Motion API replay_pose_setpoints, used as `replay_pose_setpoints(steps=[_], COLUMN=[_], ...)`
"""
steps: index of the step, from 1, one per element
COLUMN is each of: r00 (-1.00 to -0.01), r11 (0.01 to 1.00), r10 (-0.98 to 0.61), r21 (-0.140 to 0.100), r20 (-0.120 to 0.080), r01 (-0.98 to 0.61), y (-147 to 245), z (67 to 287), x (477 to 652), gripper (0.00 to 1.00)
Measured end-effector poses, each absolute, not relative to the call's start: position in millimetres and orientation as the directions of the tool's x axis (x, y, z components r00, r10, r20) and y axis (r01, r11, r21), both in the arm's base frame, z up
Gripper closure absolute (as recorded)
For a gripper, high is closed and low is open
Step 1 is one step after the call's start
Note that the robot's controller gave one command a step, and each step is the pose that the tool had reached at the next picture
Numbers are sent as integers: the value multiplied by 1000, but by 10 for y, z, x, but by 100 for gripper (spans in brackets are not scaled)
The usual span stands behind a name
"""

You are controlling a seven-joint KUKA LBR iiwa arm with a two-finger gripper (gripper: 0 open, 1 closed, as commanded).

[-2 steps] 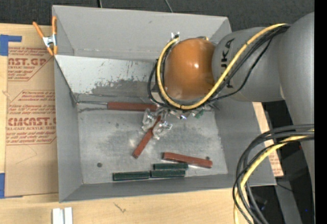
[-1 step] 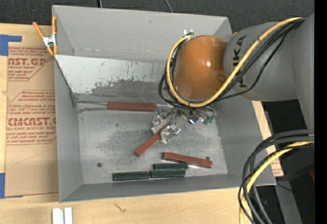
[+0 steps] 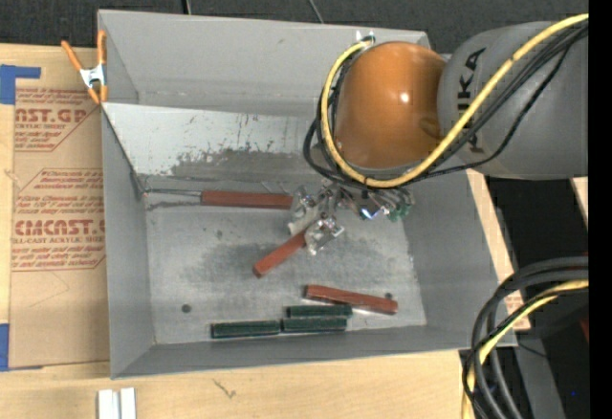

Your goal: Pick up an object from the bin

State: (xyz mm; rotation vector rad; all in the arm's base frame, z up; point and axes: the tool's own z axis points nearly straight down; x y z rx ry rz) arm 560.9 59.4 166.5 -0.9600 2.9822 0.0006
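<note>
Roughly mid-frame, gripper (image 3: 318, 228) sits at the upper end of a tilted red-brown stick (image 3: 277, 258) on the bin (image 3: 172, 245) floor; can't tell if it's spread or clamped. Long red stick (image 3: 246, 200) to its left, dark green sticks (image 3: 277, 325) along the bottom.

Grey sheet-metal bin (image 3: 172, 297), matt, with a scratched back wall and a scuffed, dull floor. Orange cover (image 3: 387, 106) on the arm, smooth and glossy with a bright highlight; gripper (image 3: 320, 228) of bare, shiny metal. Red sticks (image 3: 246, 200) and dark green sticks (image 3: 246, 330), smooth with a dull finish, material not discernible.
</note>
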Motion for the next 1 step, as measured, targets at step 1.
replay_pose_setpoints(steps=[1], r00=[-637], r11=[637], r10=[-771], r21=[-6], r20=[-8], r01=[-771], y=[787], z=[2947], x=[5523], gripper=[100])
